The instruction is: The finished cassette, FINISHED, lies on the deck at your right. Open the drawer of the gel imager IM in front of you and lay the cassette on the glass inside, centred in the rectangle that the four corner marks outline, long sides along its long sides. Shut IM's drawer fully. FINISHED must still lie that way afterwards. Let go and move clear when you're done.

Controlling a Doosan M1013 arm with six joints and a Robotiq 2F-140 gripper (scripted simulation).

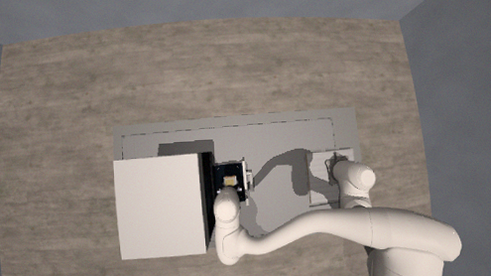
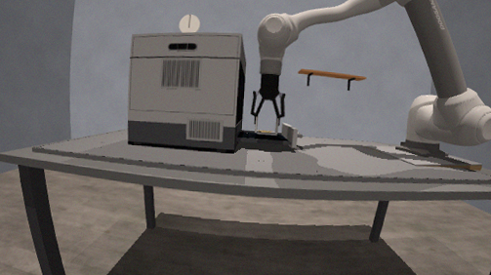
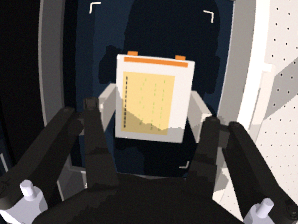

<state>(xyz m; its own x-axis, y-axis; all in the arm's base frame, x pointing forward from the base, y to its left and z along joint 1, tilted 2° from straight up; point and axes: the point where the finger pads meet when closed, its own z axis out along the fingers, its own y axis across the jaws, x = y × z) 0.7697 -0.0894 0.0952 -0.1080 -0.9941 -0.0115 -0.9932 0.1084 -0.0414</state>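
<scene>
The gel imager IM [image 1: 158, 205] [image 2: 186, 91] is a grey box on the deck's left, and its drawer [image 1: 242, 166] [image 2: 289, 133] [image 3: 252, 50] stands pulled out to the right. The drawer's dark glass [image 3: 153, 30] carries white corner marks [image 3: 95, 7]. My gripper [image 1: 230, 181] [image 2: 266, 129] [image 3: 152, 98] is shut on the FINISHED cassette [image 1: 229, 179] [image 2: 265, 131] [image 3: 153, 96], a white slab with a yellow gel window and an orange top edge. It holds the cassette low over the glass, inside the marks, long sides running along the rectangle's long sides. I cannot tell whether it touches the glass.
A flat pale tray [image 1: 321, 178] [image 2: 437, 160] lies on the grey deck [image 1: 277, 136] [image 2: 276, 167] at the right, beside the arm's base. A small wooden shelf [image 2: 330, 75] hangs on the back wall. A round dial [image 2: 189, 23] sits above the imager.
</scene>
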